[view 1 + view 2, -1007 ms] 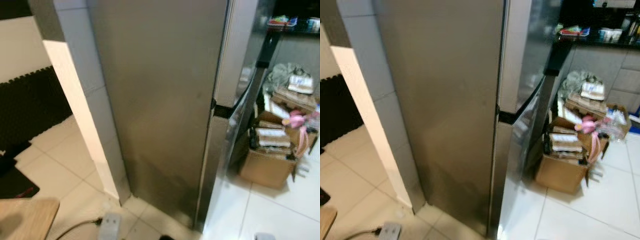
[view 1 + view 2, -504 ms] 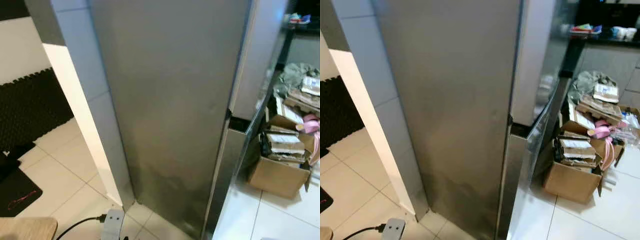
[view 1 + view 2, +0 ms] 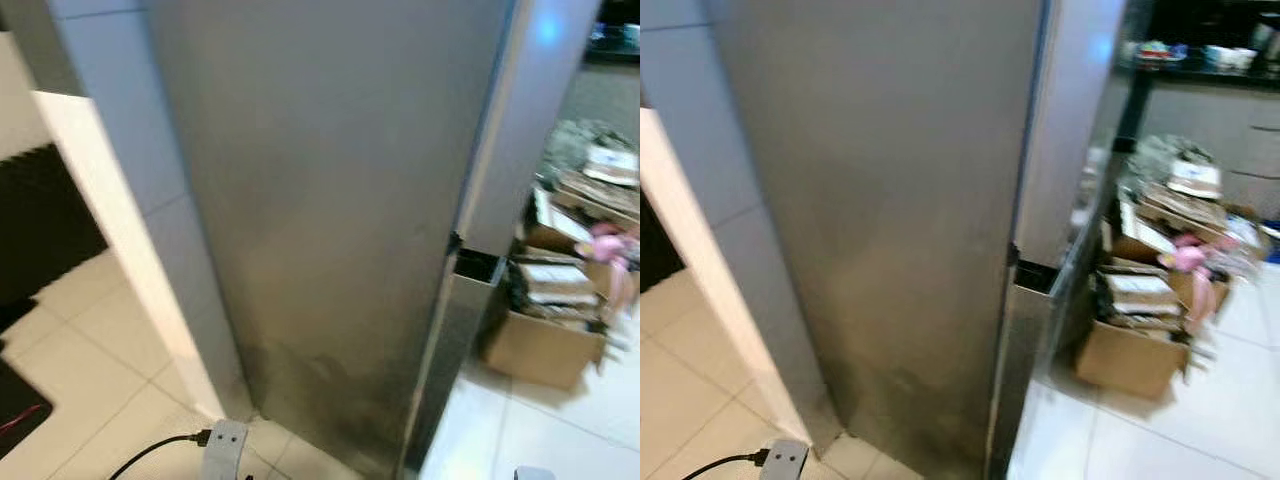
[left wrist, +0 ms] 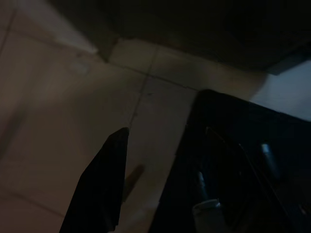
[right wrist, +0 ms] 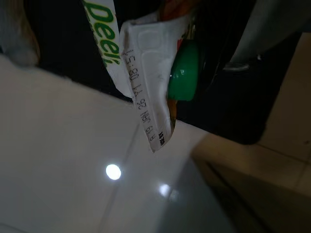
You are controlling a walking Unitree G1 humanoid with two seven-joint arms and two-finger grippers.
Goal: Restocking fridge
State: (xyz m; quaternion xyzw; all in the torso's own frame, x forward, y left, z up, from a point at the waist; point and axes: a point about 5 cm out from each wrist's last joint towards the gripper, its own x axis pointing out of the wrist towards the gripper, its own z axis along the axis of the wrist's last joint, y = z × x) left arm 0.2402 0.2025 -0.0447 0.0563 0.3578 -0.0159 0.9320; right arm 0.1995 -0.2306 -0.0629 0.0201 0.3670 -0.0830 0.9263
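The stainless steel fridge (image 3: 340,230) stands right in front of me, its side panel toward me and both doors shut. A black gap (image 3: 470,268) divides the upper door from the lower one. In the right wrist view a white drink carton (image 5: 146,82) with green lettering and a green cap (image 5: 184,73) hangs above the white floor, with my right gripper (image 5: 165,19) shut on it and the fingers hidden behind the pack. The left wrist view is dark: one black finger (image 4: 99,184) hangs over floor tiles.
A white tiled pillar (image 3: 110,200) flanks the fridge on the left. A grey part of my left arm with a black cable shows in front of its foot. An open cardboard box (image 3: 545,345) stuffed with papers stands on the right, under a dark counter (image 3: 1200,70).
The camera has moved closer to the fridge and the picture is blurred. The wooden corner at the lower left has slid out of view. Nothing in the scene itself has moved.
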